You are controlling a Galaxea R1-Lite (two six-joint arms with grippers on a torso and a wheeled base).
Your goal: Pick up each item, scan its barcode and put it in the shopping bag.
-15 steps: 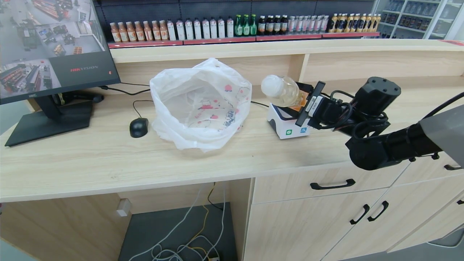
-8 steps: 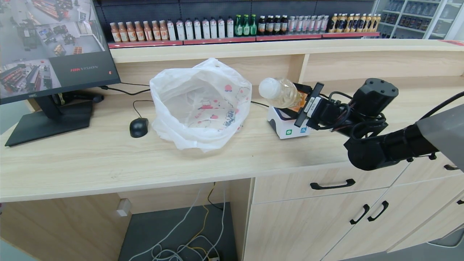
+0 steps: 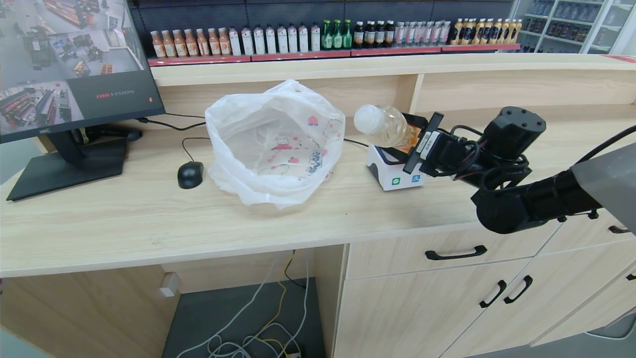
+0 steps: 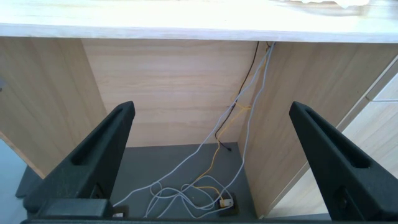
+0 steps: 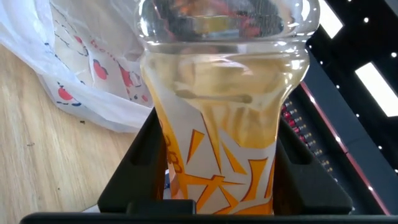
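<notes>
Your right gripper (image 3: 410, 135) is clamped on the bottle (image 3: 382, 124), held tilted with its cap end toward the shopping bag (image 3: 276, 144), just above the scanner (image 3: 395, 173) near the counter's (image 3: 124, 219) back edge. The bag stands open mid-counter, just beside the scanner. Your left gripper (image 4: 211, 111) hangs higher than the counter top, fingers spread apart

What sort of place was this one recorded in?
Most likely a small shop's checkout: rows of bottled drinks line the shelf behind the wooden counter, which holds a barcode scanner and an open shopping bag.
</notes>
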